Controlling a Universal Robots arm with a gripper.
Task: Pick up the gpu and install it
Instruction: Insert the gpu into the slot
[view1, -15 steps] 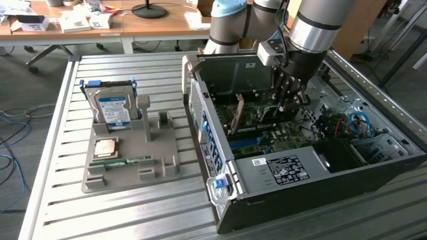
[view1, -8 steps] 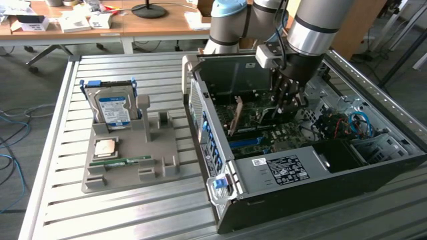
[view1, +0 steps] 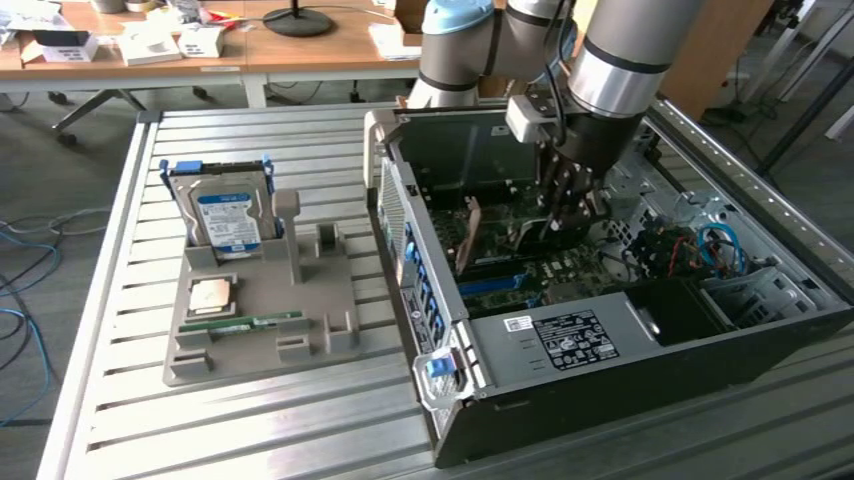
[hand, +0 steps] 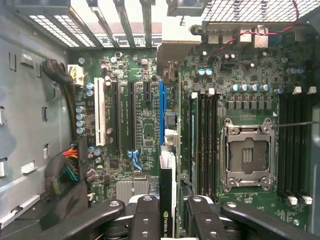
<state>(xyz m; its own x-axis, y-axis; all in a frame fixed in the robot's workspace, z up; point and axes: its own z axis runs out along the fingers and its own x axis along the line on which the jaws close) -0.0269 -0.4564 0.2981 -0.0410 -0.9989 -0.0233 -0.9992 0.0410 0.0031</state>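
Your tool (hand: 173, 202) is clamped on the gpu (hand: 166, 182). The card stands edge-on between the two fingers (hand: 147, 215), above the motherboard (hand: 145, 125), with its dark edge roughly in line with the blue slot (hand: 161, 110) just ahead of it. In the exterior view the tool (view1: 567, 210) reaches down inside the open computer case (view1: 601, 415), right of the frame's centre. It is well apart from the grey holder (view1: 254, 320) with the hard drive (view1: 227, 215), which sits on the table (view1: 107, 420) at the exterior view's left.
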